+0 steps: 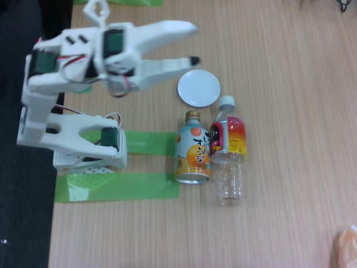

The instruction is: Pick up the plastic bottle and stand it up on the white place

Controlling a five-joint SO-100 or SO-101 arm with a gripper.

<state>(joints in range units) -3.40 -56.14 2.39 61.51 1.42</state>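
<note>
In the fixed view, the white arm reaches from the left side toward the right, and its tool (194,43) is in the upper middle of the picture, above the wooden counter (290,111). The two fingers of the tool are spread apart in a moderate V shape: the upper finger (173,28) is long and white, and the lower finger (181,61) ends in a small dark tip. Nothing is between the fingers and the tool touches no object. The white place (198,87) is a small round dish on the counter, just below and a little to the right of the lower fingertip; whether the tip is over its rim I cannot tell. The plastic bottle (227,153) lies on its side on the counter below the dish, with its white cap pointing up in the picture, very near the dish rim. Just at its left lies the orange-drink can (192,151) with a gold cap, parallel to the bottle and close beside it. Green tape strips (122,187) are on the counter around the base of the arm (83,159).
</note>
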